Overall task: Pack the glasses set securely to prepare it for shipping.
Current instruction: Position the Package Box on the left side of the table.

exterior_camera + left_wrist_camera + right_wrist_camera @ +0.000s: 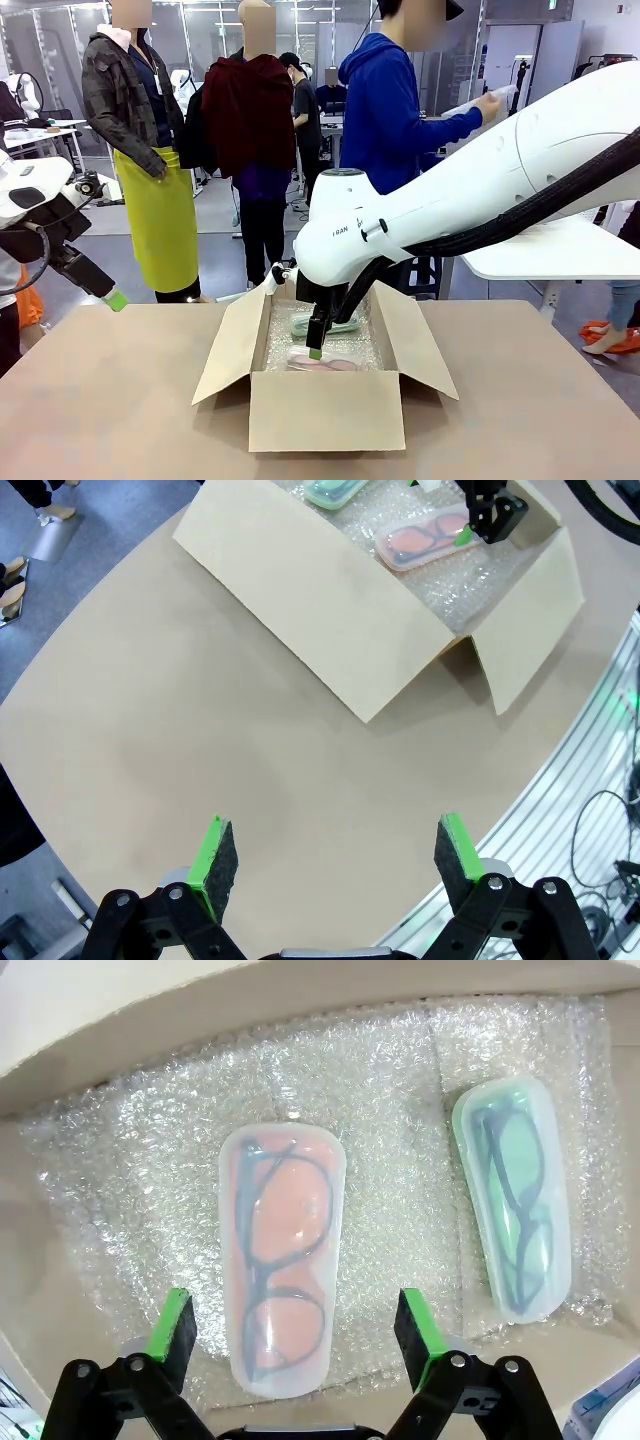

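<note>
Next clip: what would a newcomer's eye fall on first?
The open cardboard box mid-table, lined with bubble wrap, holds a pink case and a mint green case, apart. The right gripper hangs over the pink case, jaws open; the left gripper hovers open above the table.

Right gripper jaws wide apart, green pads either side of the near end of the pink case, with a gap on both sides. Can't tell the height above it. The case lies flat on bubble wrap, dark-framed glasses visible through its translucent lid. Mint green case sits to the right, apart and slightly angled, also on the wrap. Cardboard box wall runs along the top.
</note>
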Action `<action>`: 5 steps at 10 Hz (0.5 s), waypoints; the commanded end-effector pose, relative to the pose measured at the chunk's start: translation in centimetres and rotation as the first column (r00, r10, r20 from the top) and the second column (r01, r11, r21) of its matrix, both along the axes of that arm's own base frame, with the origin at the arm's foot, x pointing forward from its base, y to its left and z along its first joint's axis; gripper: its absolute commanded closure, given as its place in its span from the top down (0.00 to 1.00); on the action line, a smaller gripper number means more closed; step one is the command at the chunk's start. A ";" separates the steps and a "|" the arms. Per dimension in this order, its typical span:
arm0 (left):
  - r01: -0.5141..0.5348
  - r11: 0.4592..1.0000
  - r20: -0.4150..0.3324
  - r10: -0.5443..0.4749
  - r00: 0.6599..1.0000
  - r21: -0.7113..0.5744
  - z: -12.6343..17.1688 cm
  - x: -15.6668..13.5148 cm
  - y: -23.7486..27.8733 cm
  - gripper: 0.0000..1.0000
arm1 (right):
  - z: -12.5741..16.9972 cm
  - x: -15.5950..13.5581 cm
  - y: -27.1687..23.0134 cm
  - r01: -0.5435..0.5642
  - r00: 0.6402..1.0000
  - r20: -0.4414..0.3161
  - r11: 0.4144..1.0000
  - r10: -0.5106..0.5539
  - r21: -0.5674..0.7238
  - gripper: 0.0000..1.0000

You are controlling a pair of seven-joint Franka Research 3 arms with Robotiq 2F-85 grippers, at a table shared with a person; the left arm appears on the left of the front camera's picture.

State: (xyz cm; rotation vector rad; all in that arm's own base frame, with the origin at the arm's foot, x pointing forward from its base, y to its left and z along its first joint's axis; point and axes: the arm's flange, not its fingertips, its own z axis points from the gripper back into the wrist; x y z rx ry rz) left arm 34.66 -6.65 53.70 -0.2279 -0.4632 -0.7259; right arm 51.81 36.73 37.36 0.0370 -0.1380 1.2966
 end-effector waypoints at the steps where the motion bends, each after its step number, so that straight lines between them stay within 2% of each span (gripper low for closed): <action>1: 0.008 1.000 0.004 -0.008 1.000 -0.011 0.1 0.0 0.2 1.00 | 0.0 -0.2 0.0 -0.001 1.000 0.001 1.000 0.001 0.001 1.00; 3: 0.008 1.000 0.004 -0.008 1.000 -0.011 0.1 0.0 0.2 1.00 | 0.0 -0.2 0.0 -0.001 1.000 0.001 1.000 0.001 0.001 1.00; 4: 0.008 1.000 0.004 -0.008 1.000 -0.011 0.1 0.0 0.2 1.00 | 0.0 0.0 0.0 0.000 1.000 0.000 1.000 0.000 0.000 0.96; 5: 0.008 1.000 0.004 -0.008 1.000 -0.011 0.1 0.0 0.2 1.00 | 3.2 -1.9 -3.4 0.046 0.999 0.010 0.999 -0.045 -0.023 1.00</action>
